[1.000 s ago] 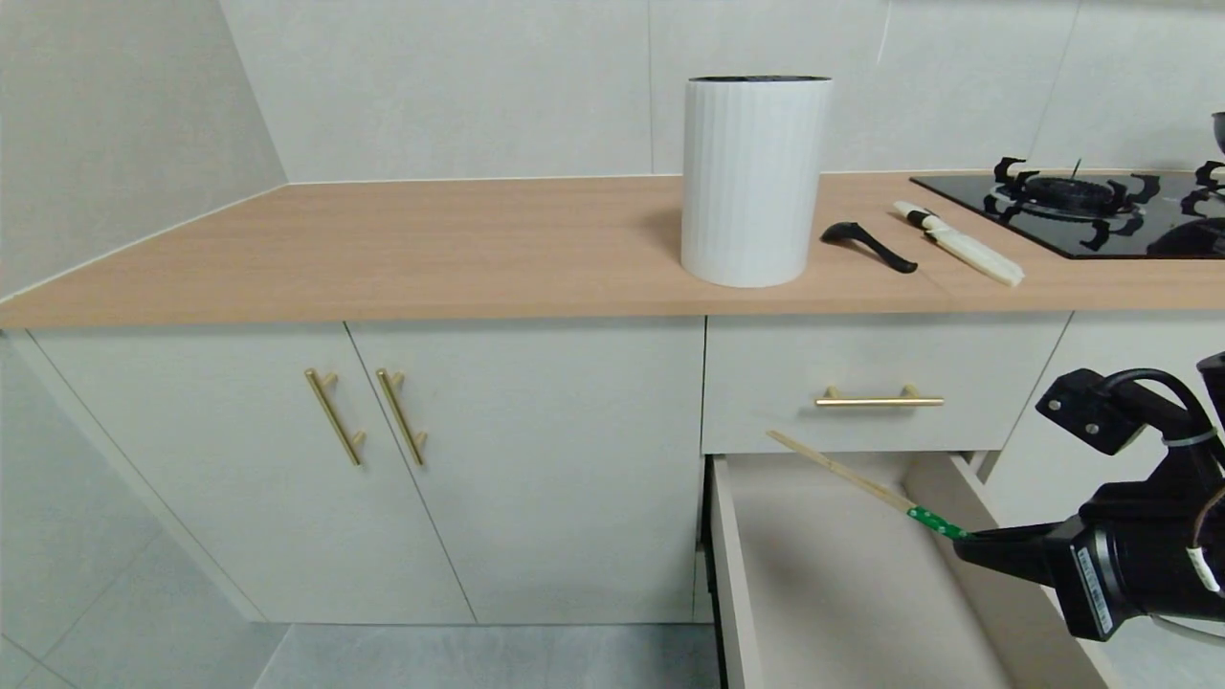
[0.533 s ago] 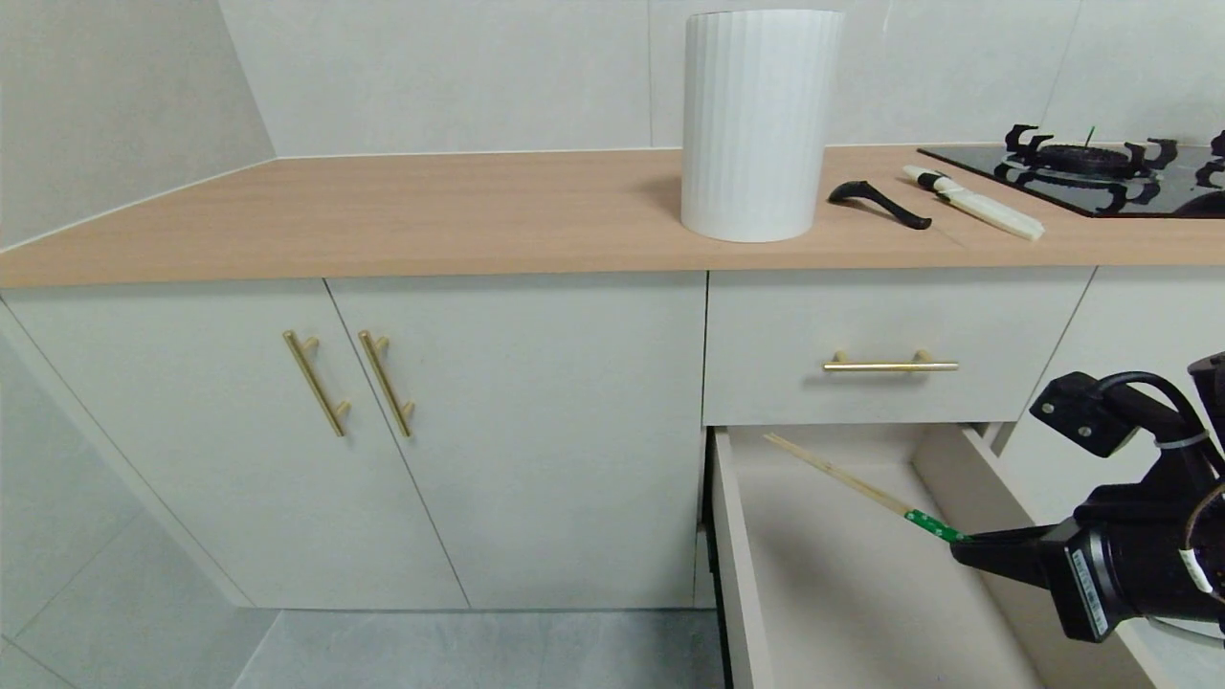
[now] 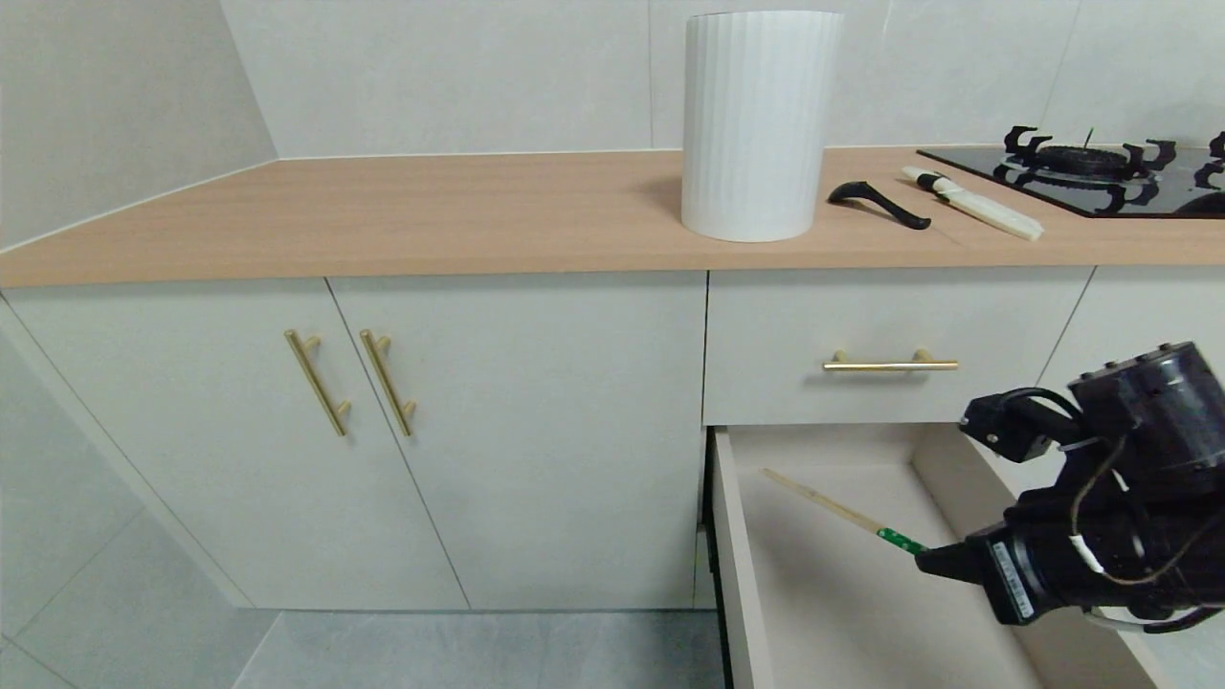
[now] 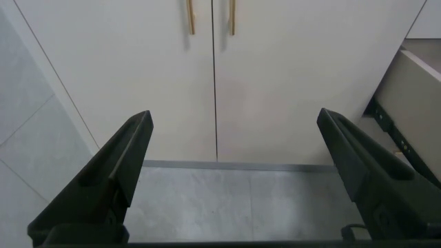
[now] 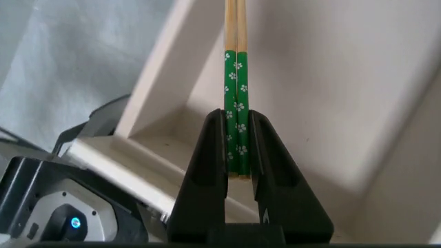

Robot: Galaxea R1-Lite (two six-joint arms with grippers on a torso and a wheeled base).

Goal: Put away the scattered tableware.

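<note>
My right gripper [image 3: 926,560] is shut on a pair of wooden chopsticks [image 3: 835,511] with green flowered ends [image 5: 235,103]. It holds them over the inside of the open lower drawer [image 3: 736,574], their tips pointing toward the drawer's back left. On the wooden counter [image 3: 431,215] lie a black spoon [image 3: 878,203] and a white-wrapped utensil [image 3: 971,204], right of a tall white ribbed holder [image 3: 756,124]. My left gripper [image 4: 234,172] hangs open, low before the cabinet doors [image 4: 213,69], with nothing between its fingers [image 4: 117,172].
A closed upper drawer with a gold handle [image 3: 890,365] sits above the open one. Two cabinet doors with gold handles [image 3: 349,383] are to the left. A black gas hob [image 3: 1086,167] occupies the counter's right end. Grey floor tiles [image 4: 227,200] lie below.
The right gripper has moved left and lower into the drawer, carrying the chopsticks down with it. One second ago the camera tilted, shifting the whole picture.
</note>
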